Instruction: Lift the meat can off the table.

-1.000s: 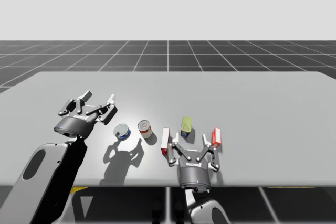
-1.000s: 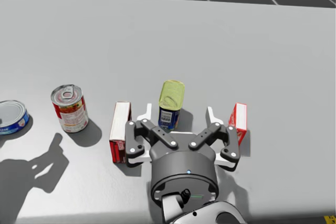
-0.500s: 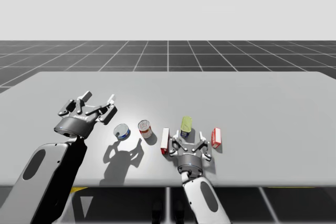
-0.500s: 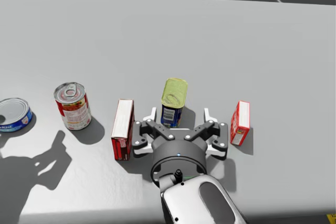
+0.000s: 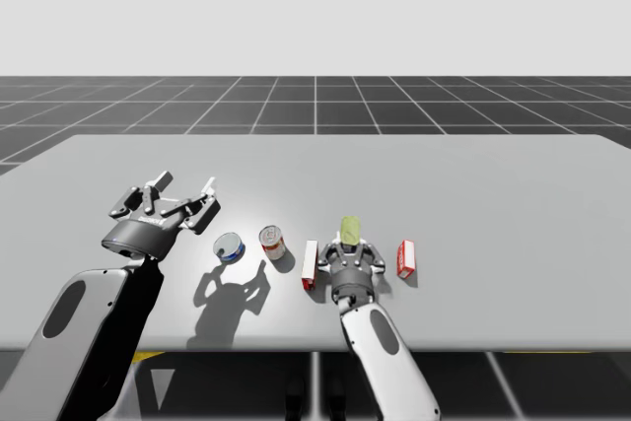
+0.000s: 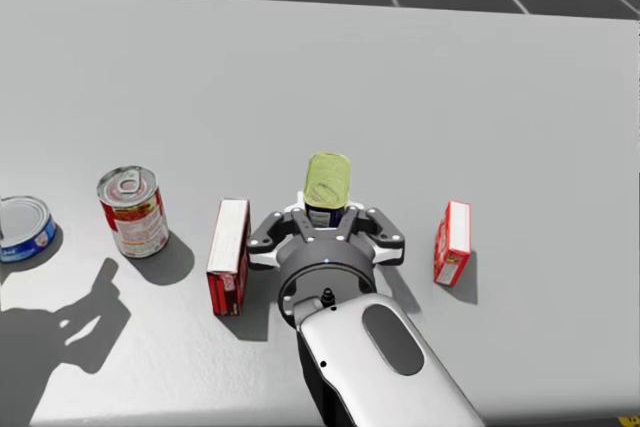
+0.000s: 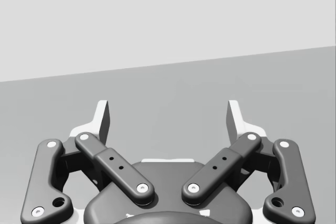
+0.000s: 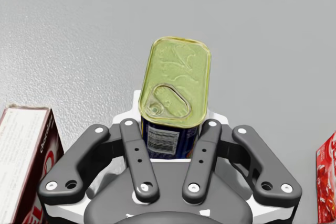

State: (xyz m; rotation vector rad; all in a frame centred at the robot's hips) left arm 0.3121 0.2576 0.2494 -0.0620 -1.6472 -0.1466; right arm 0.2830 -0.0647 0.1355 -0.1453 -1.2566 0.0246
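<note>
One step short of liftoff. Left gripper [image 5: 185, 187] idle, fingers spread. Blue rectangular meat can [image 8: 176, 82] with yellow-green lid upright on grey table [image 6: 500, 97] between two red cardboard boxes [image 6: 229, 257], pinched from both sides by right gripper [image 6: 326, 219]. Next: straight raise, grip firm, clear of boxes.

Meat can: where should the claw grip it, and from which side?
Blue body below the yellow lid, on its two broad flat sides, coming from the near table edge between the two red boxes. The meat can stands upright, narrow end toward the right claw.
</note>
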